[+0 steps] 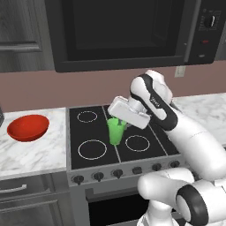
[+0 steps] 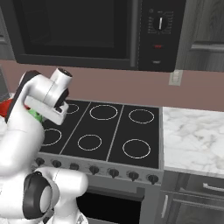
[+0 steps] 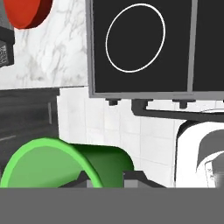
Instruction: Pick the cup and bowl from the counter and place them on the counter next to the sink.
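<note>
My gripper [image 1: 120, 125] is shut on the cup [image 1: 115, 131], a small bright green tumbler that hangs above the middle of the black stovetop [image 1: 95, 132]. In the hand view the cup [image 3: 65, 161] lies tilted between the dark fingertips [image 3: 131, 177], its open rim toward the camera. A sliver of green cup [image 2: 36, 116] peeks from behind my white arm in the right base view. On the white marble counter [image 1: 39, 150] left of the stove sits the wide red bowl [image 1: 28, 127], also at the hand view's top left, bowl [image 3: 27, 13]. The sink is out of view.
A black microwave [image 1: 123, 31] hangs over the stove. Knobs [image 1: 98, 176] line the stove's front, with the oven below. More marble counter [image 2: 192, 140] stretches right of the stove. A wall outlet [image 2: 175, 78] sits on the pink backsplash.
</note>
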